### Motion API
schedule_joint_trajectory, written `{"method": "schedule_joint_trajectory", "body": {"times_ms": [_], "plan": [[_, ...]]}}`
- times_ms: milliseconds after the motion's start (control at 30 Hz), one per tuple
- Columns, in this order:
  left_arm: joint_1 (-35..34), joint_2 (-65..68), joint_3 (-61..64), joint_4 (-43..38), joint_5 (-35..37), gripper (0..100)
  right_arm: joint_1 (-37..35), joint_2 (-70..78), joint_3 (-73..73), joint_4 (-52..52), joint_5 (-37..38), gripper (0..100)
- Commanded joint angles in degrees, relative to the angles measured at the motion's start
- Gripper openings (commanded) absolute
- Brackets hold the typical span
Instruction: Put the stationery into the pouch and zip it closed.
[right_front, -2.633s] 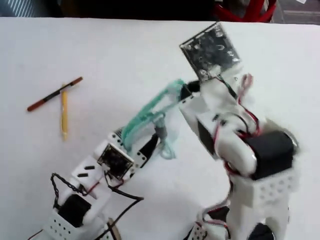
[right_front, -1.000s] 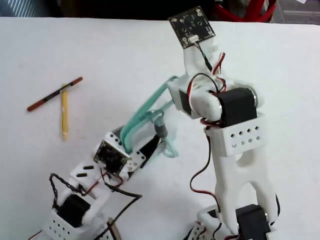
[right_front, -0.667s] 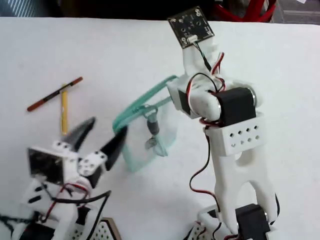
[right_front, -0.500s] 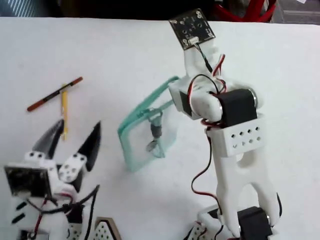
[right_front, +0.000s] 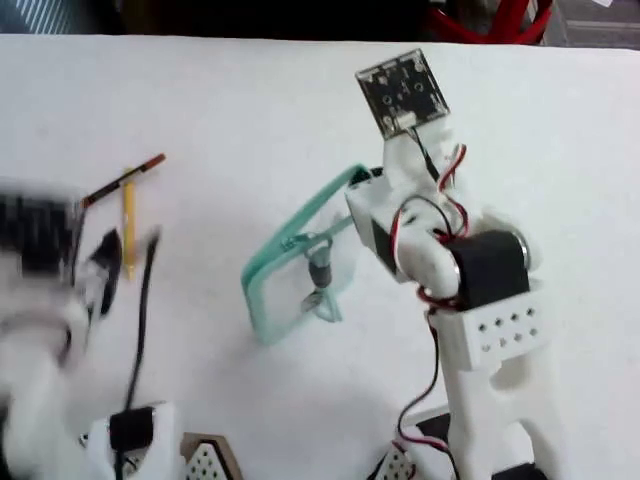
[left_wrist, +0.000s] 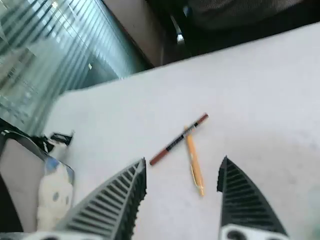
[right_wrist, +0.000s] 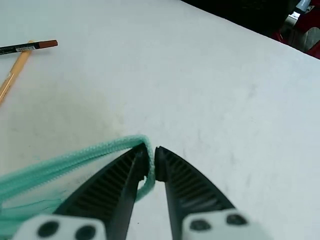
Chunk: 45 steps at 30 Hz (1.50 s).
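The clear pouch with a teal zip edge stands tilted mid-table, held up at its far corner by my right gripper, which is shut on the teal edge. A small grey piece hangs at the pouch's mouth. A red-and-black pencil and a yellow pencil lie touching at the table's left. My left gripper hovers open above them, with the red-and-black pencil and the yellow pencil between its fingers' line of sight. The left arm shows blurred.
The right arm's white body rises over the table's near right side. The left arm's base and cables sit at the near left. Dark clutter and red objects lie beyond the table's far edge.
My left gripper let go of the pouch, opened and swung left toward the pencils. The pouch now hangs from my right gripper alone, its mouth sagging wider; the right arm shifted slightly.
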Motion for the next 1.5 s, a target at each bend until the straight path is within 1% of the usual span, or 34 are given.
{"method": "schedule_joint_trajectory", "body": {"times_ms": [0, 100, 167, 267, 367, 433, 600, 700, 800, 1167, 1300, 1467], "plan": [[-1.01, 31.96, -13.54, 1.49, -1.85, 23, -0.22, -4.18, 7.12, -4.70, -0.18, 1.9], [-0.92, 46.55, -19.08, -0.79, -7.74, 23, -0.66, -5.76, 13.27, -9.63, -0.18, 1.9], [-1.01, 54.90, -22.33, -3.08, -11.60, 23, -2.15, -5.76, 14.86, -11.21, -0.18, 1.9], [-2.15, 65.71, -25.58, -7.82, -22.95, 23, -3.47, -5.67, 15.38, -11.30, -0.18, 1.9], [-3.91, 74.86, -27.96, -10.81, -34.81, 23, -3.47, -5.67, 15.38, -11.30, -0.18, 1.9], [-4.79, 79.87, -30.51, -11.96, -38.86, 23, -3.56, -5.67, 15.38, -11.30, -0.18, 1.9], [-6.46, 89.89, -40.09, -14.86, -41.93, 23, -3.82, -5.67, 16.26, -11.56, -0.18, 1.9], [-6.99, 94.81, -45.10, -14.42, -45.45, 23, -3.82, -5.67, 16.53, -11.56, -0.18, 1.9], [-7.69, 99.30, -48.62, -14.42, -47.38, 23, -3.82, -5.67, 16.53, -11.56, -0.18, 1.9], [-8.04, 113.36, -63.21, -14.51, -48.00, 23, -3.82, -5.67, 16.53, -11.56, -0.18, 1.9], [-8.84, 117.76, -68.04, -14.42, -50.81, 23, -3.82, -5.67, 16.62, -11.56, -0.18, 1.9], [-9.71, 122.86, -72.70, -14.86, -51.08, 23, -3.91, -5.67, 16.62, -11.56, -0.18, 1.9]]}}
